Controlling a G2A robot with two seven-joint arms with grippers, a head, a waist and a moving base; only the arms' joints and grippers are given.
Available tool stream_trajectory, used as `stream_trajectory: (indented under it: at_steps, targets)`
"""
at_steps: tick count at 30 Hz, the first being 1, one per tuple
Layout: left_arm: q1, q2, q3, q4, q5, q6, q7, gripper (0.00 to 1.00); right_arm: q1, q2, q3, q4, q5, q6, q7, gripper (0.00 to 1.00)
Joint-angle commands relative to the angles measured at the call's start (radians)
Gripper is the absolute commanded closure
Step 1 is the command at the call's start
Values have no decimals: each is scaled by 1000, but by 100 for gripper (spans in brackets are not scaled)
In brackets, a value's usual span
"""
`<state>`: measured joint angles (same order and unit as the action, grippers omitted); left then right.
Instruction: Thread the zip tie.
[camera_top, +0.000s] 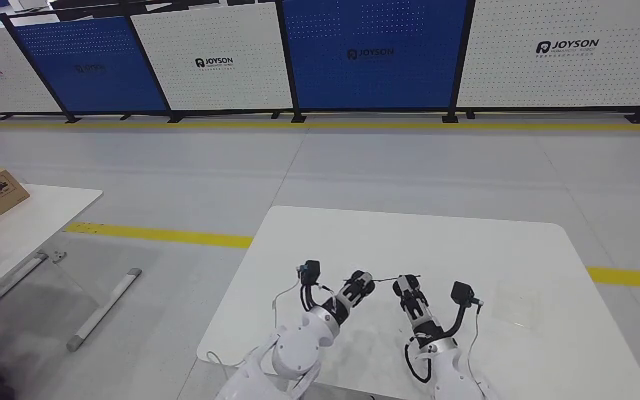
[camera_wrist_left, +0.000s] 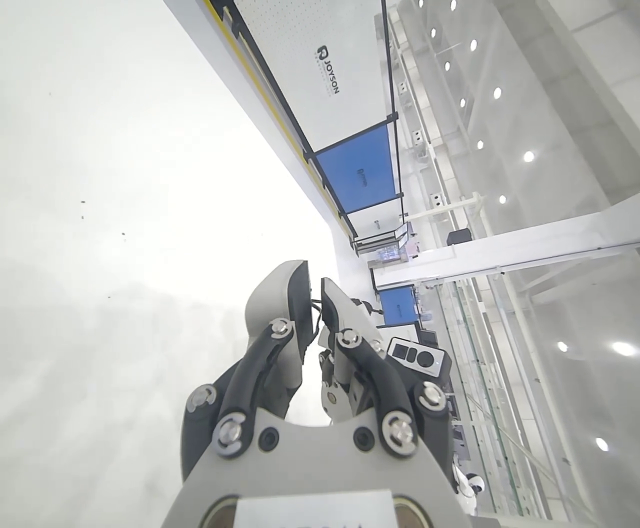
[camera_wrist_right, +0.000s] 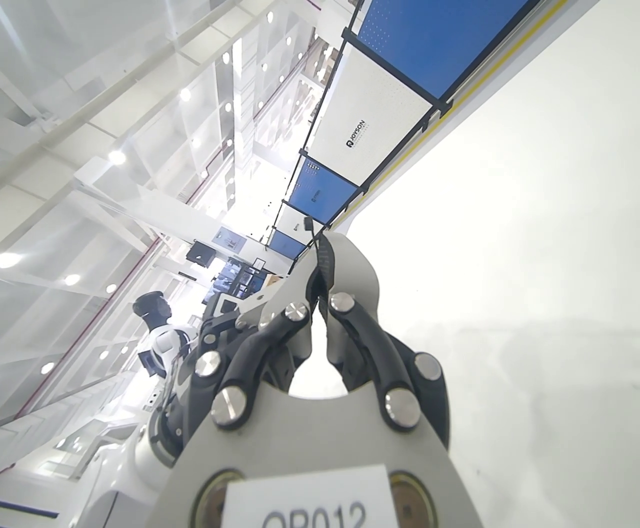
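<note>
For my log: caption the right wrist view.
Right gripper shut on the black zip tie, its head sticking out beyond.

Panel logos; wrist ID tag

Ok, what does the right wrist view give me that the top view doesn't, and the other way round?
Right wrist view, not the top: the square head of the zip tie poking out past the tips of the right hand, which is pinched shut on the strap. Top view, not the wrist: the layout, with the left hand facing the right one, tips close together, above the near half of the white table, and a second table off to the left. Both: the right hand, the white table and the blue and white panels behind.
</note>
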<state>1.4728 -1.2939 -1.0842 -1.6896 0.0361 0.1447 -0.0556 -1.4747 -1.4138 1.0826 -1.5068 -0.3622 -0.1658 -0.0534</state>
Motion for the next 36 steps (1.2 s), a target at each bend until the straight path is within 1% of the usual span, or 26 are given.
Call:
stream_trajectory:
  at_steps: [1, 3, 4, 5, 6, 7, 9, 13, 14, 23, 29, 32, 36]
  targets:
    - [0, 0, 5, 0, 5, 1, -2, 91, 0, 0, 1, -1, 1, 1, 0, 100]
    - [-1, -1, 11, 2, 10, 3, -4, 89, 0, -1, 2, -2, 3, 0, 1, 100]
    - [-2, -1, 14, 3, 13, 4, -4, 84, 0, -1, 2, -3, 4, 0, 1, 100]
    - [-3, -1, 16, 4, 15, 5, -5, 82, 0, -1, 2, -2, 4, 0, 2, 100]
    - [-4, -1, 18, 5, 16, 5, -5, 76, 1, -1, 2, -2, 4, 0, 3, 100]
    - [-4, -1, 18, 6, 15, 5, -5, 76, 1, -1, 2, -2, 4, 0, 3, 100]
    - [-5, -1, 19, 7, 16, 5, -4, 81, 1, -2, 2, -2, 5, 0, 4, 100]
    - [-8, -2, 19, 8, 13, 4, -1, 98, 1, -2, 3, -2, 3, -1, 4, 100]
    - [-8, -2, 19, 8, 12, 4, -1, 100, 1, -2, 3, -2, 3, -1, 4, 100]
    - [-9, -1, 18, 2, 10, -2, -5, 100, -1, -3, 5, -8, 6, 0, 11, 100]
    - [-5, 1, 15, -8, 20, -10, -15, 100, 6, -3, 8, -4, 32, -6, 54, 100]
    - [-1, 3, 12, -15, 31, -21, -26, 100, 3, 0, 20, -12, 71, -32, 96, 100]
    - [7, 6, 5, -19, 33, -36, -36, 100, -3, 5, 47, -15, 107, -52, 128, 100]
